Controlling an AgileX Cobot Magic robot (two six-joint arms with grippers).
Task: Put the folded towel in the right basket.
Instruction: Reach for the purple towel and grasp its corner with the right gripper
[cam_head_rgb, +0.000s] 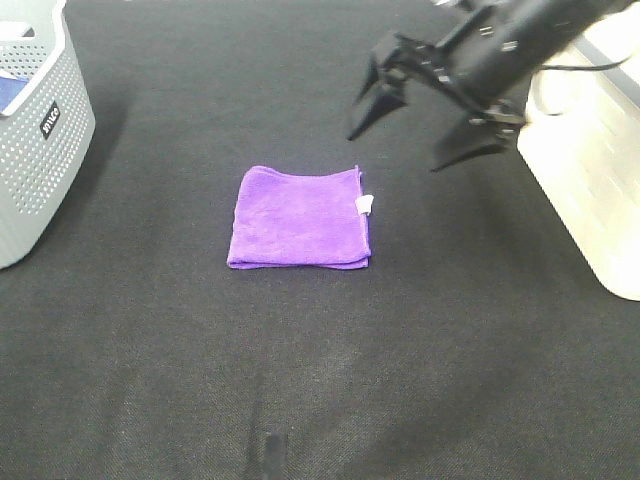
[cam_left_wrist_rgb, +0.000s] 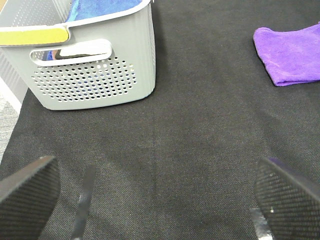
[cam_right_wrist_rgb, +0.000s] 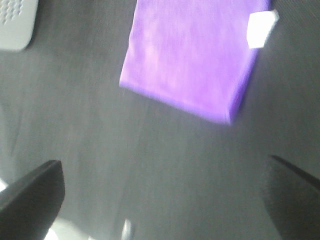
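A folded purple towel (cam_head_rgb: 300, 219) with a small white tag lies flat on the dark cloth in the middle of the table. It also shows in the right wrist view (cam_right_wrist_rgb: 192, 57) and at the edge of the left wrist view (cam_left_wrist_rgb: 292, 54). My right gripper (cam_head_rgb: 415, 140) is open and empty, hanging in the air above and to the right of the towel. The right basket (cam_head_rgb: 590, 160) is white and stands at the right edge. My left gripper (cam_left_wrist_rgb: 160, 200) is open and empty, high over bare cloth, out of the exterior view.
A grey perforated basket (cam_head_rgb: 35, 130) stands at the left edge; the left wrist view (cam_left_wrist_rgb: 95, 75) shows blue cloth inside it. A dark cloth (cam_head_rgb: 300, 380) covers the table.
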